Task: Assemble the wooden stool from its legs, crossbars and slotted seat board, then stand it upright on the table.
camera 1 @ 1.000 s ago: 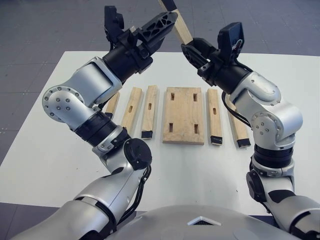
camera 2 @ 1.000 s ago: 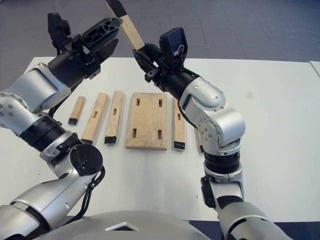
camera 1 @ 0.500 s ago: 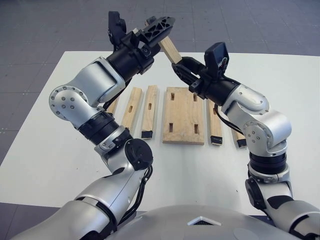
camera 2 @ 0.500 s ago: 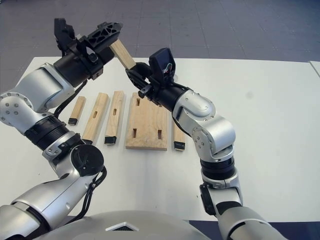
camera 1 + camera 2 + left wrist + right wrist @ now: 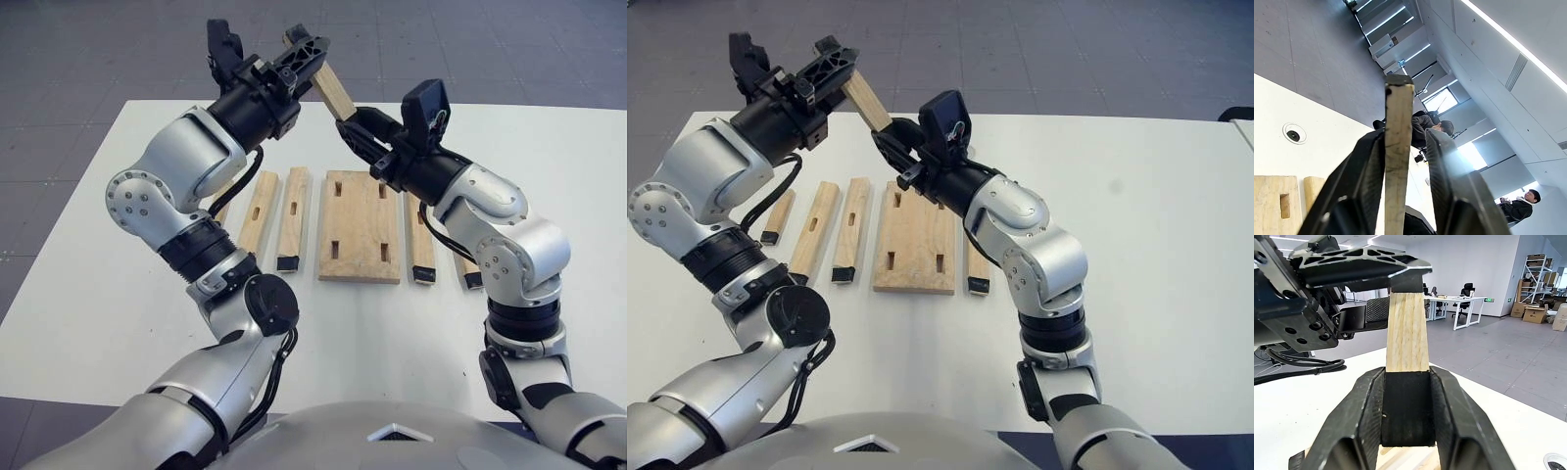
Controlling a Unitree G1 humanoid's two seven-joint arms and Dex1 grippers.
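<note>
Matt, pale bare wood — leg (image 5: 331,90)

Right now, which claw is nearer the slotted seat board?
Right. The right claw hangs high up beyond the seat board's far edge, gripping the lower end of the raised crossbar. The left claw grips the same crossbar's upper end, higher and farther from the board.

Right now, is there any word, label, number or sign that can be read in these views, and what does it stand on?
No text can be read in any view.
Green wall sign in the room behind: too small to read.
Cardboard boxes by the shelving: any print on them is too blurred to read.
Wooden leg and seat board: no markings visible.
</note>
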